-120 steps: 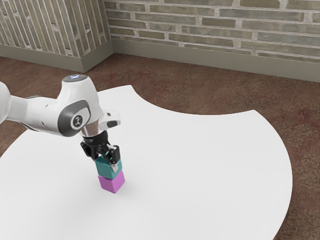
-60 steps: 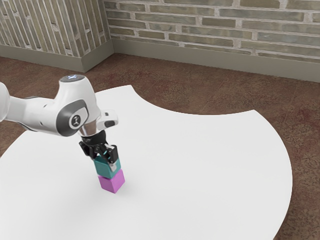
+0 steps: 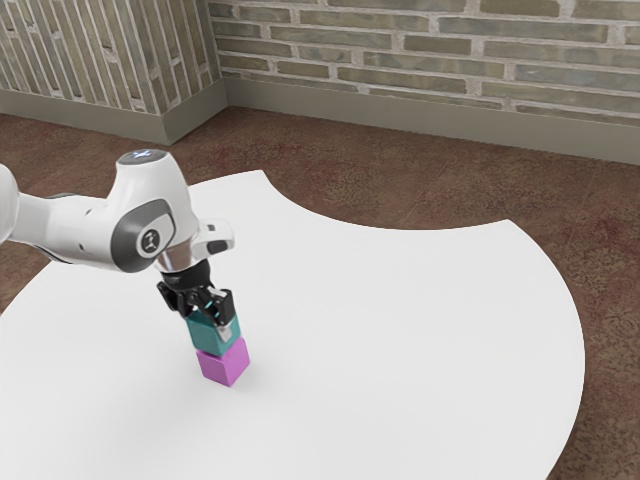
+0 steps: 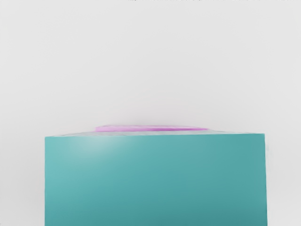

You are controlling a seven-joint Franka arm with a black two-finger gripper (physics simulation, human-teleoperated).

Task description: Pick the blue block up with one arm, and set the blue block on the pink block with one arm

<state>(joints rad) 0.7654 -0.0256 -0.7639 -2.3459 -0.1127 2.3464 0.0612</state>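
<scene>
The room has a back wall (image 3: 420, 50) of grey-brown bricks laid in long horizontal rows with pale mortar. In a corner near the exterior view's upper left it meets a side wall (image 3: 90, 50) of the same bricks, and a plain grey-green skirting board (image 3: 400, 115) runs along the foot of both. The floor (image 3: 420, 180) is dark reddish brown and mottled, and on it stands a large white table (image 3: 400, 330) with a smooth matte top, a rounded outer edge and a curved cut-out on the far side, under soft, even light.
</scene>
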